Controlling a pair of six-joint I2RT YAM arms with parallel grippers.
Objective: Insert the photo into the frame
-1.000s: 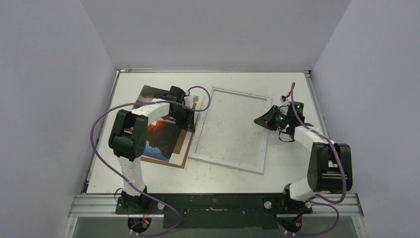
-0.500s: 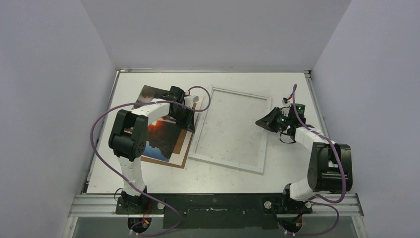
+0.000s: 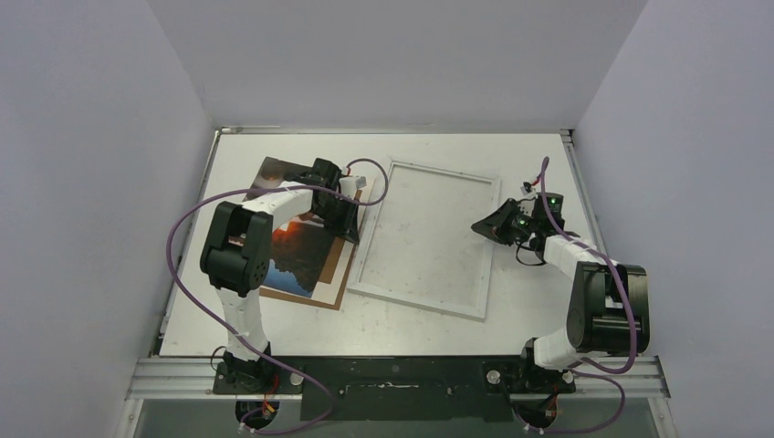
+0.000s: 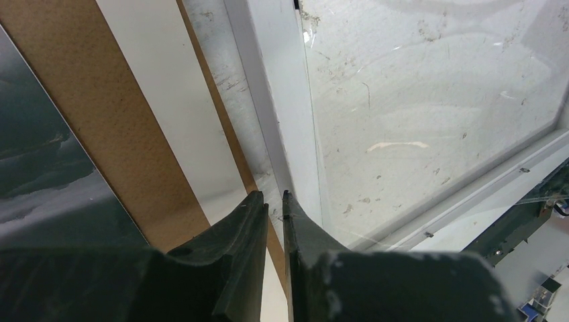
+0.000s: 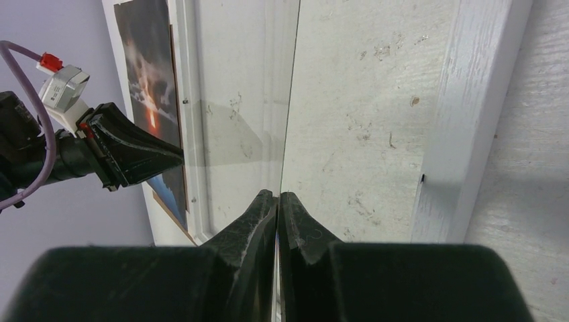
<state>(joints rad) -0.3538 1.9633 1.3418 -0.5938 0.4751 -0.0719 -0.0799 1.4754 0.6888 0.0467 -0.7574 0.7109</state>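
Photo [image 3: 294, 255] lies face up on brown backing board [image 3: 339, 274], left part of desk [image 3: 402, 333]. Its middle is partly hidden under the left arm. It is not in the frame [image 3: 424, 237], which lies just beside the board's right edge, a thin strip of bare desk between them.

Left hand [image 4: 272, 198]: narrow, only a slit between the tips, poised over the board's right edge on the side facing the frame's left border. Cannot tell whether it pinches that edge or only hovers. Placement reads as working at the stack from the side nearest the frame.

Right hand [image 5: 277, 196]: closed tight at the frame's right side. A thin clear edge runs straight into its tips, with a faint reflection beside it, so it looks to be gripping the clear pane [image 5: 258, 94] edge-on. Likely reason: stop the frame sliding, or raise the pane so the print can go under.

Judgement: early stage; the print has yet to be lifted and carried right. Risk: thin print may be hard to separate from the board.
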